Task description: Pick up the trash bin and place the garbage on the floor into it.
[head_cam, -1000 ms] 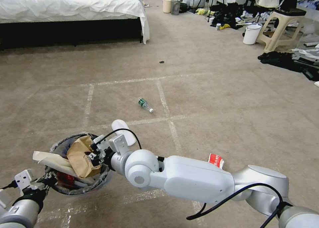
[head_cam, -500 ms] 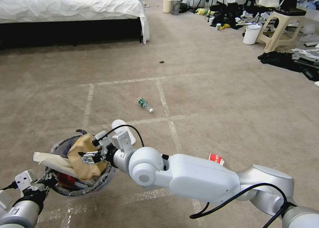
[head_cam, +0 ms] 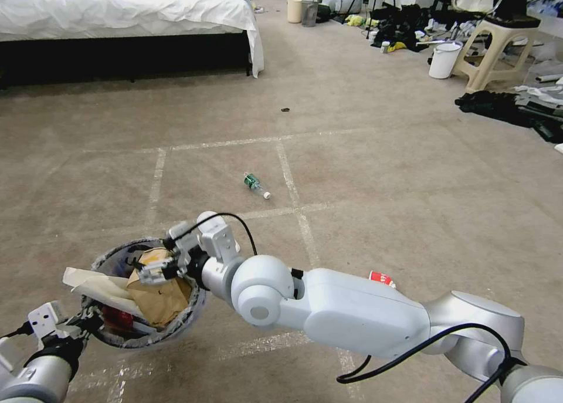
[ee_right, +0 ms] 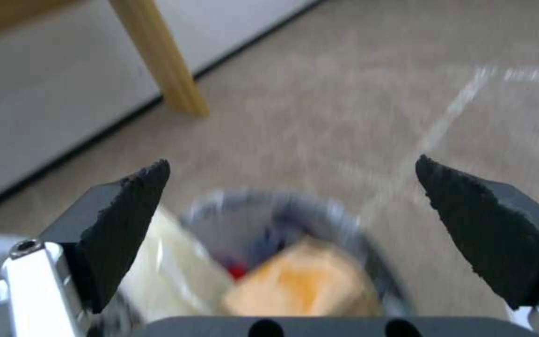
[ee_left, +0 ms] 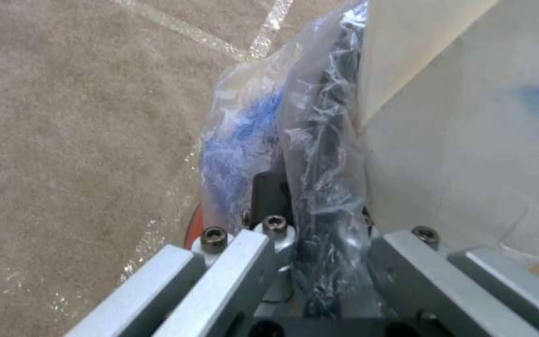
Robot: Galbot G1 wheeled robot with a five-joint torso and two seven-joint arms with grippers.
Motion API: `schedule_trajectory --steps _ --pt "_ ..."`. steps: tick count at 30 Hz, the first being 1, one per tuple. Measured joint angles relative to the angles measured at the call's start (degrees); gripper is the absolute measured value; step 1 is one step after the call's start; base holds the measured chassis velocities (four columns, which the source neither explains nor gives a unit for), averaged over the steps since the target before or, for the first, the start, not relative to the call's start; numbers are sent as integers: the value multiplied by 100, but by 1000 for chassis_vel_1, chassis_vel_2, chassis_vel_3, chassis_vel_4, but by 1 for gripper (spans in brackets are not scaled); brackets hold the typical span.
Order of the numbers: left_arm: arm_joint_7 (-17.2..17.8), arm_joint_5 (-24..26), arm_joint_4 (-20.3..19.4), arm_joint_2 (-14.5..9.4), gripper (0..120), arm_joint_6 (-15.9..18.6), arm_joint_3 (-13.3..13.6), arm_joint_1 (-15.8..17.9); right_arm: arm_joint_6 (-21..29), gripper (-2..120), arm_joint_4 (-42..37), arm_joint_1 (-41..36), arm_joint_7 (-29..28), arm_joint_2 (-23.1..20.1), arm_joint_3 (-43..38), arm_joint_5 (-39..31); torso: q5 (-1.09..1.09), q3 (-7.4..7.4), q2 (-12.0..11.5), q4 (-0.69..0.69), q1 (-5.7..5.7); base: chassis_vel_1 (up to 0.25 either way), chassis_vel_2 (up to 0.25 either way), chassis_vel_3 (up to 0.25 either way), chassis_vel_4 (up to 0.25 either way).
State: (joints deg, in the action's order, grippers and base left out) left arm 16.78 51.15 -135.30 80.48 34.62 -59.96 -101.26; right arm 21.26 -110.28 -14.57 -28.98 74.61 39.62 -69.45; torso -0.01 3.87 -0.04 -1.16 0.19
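Observation:
The trash bin (head_cam: 112,256) hangs low at my left, its rim and clear liner (ee_left: 319,154) pinched by my left gripper (head_cam: 85,322), which is shut on it (ee_left: 319,262). Inside lie a tan paper bag (head_cam: 161,294), a flat white piece (head_cam: 88,281) poking over the rim, and something red (head_cam: 117,319). My right gripper (head_cam: 149,269) hovers open just above the bag; between its dark pads (ee_right: 126,224) the bin (ee_right: 344,220) and bag (ee_right: 301,281) show below. On the carpet are a green-labelled bottle (head_cam: 256,186), a red paper cup (head_cam: 381,278) and a white sole (head_cam: 206,217) partly behind my right wrist.
A bed (head_cam: 117,16) stands at the back left. At the back right are a plain white bucket (head_cam: 444,60), a beige stool (head_cam: 498,45) and dark clothes (head_cam: 516,107). White tape lines cross the open carpet ahead.
My right gripper opened and let go of the tan paper bag, which dropped lower into the bin. The gripper rose slightly above it. The left arm held the bin.

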Motion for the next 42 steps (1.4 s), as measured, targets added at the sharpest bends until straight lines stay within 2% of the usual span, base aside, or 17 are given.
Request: schedule_trajectory --steps 5,8,10,11,13,17,19,21,23,24,25,29,31,32,33,35,42 --pt "-1 10 7 -16 1 0 -6 12 -93 100 -126 5 110 -180 -451 133 0 0 0 1 0 0 0 0 0" --pt "-2 28 21 -25 1 0 -9 42 -129 100 -184 -106 188 -530 -1011 264 1 0 0 1 0 0 0 0 0" --pt "-3 38 33 -32 1 0 -14 59 -188 100 -197 -352 452 -1090 -1489 496 1 0 0 1 0 0 0 0 0" --pt "-3 38 33 -32 1 0 -14 59 -188 100 -197 -352 452 -1090 -1489 496 1 0 0 1 0 0 0 0 0" --pt "-3 56 38 -52 1 1 -20 79 -287 100 -195 -716 962 -1734 -1796 863 2 0 0 -3 0 0 0 0 0" --pt "-3 66 42 -63 1 2 -22 90 -397 100 -113 -989 1384 -2153 -1891 1212 2 0 0 -4 0 0 0 0 0" --pt "-4 64 55 -60 1 2 -15 99 -500 100 99 -1300 1874 -2511 -1978 1734 1 0 -1 -1 0 0 0 0 0" --pt "-4 63 56 -57 1 2 -11 100 -536 100 153 -1347 1966 -2555 -1981 1860 1 0 0 0 0 0 0 0 0" --pt "-9 57 55 -43 1 2 0 99 -855 100 481 -1517 2419 -2749 -1944 2654 1 0 0 -1 0 0 0 0 0" --pt "-9 57 55 -43 1 2 0 99 -855 100 481 -1517 2419 -2749 -1944 2654 1 0 0 -1 0 0 0 0 0" --pt "-15 49 44 -34 1 2 2 92 -1207 98 810 -1578 2849 -2884 -1827 3312 1 0 0 -1 0 0 0 0 0" --pt "-24 39 29 -14 1 2 5 80 -1563 95 1195 -1593 3232 -2986 -1649 3804 0 1 0 -1 0 0 0 0 0" --pt "-42 -14 -1 64 1 -1 16 40 -2272 86 2138 -1582 4064 -3036 -1202 4816 1 0 0 0 0 0 0 0 0" --pt "-56 -41 -4 87 1 -11 16 17 -1768 88 2253 -1539 4053 -3032 -1026 5036 0 1 0 -1 0 0 0 0 0" --pt "-56 -41 -4 87 1 -11 16 17 -1768 88 2253 -1539 4053 -3032 -1026 5036 0 1 0 -1 0 0 0 0 0" --pt "-68 -67 -7 123 1 -28 15 2 -744 90 2226 -1469 4026 -2975 -888 5022 -3 0 0 -1 0 0 0 0 0" --pt "-87 -101 -32 180 1 -49 8 -46 -24 98 2682 -1305 4225 -2601 -544 5199 1 0 0 0 0 0 0 0 0"
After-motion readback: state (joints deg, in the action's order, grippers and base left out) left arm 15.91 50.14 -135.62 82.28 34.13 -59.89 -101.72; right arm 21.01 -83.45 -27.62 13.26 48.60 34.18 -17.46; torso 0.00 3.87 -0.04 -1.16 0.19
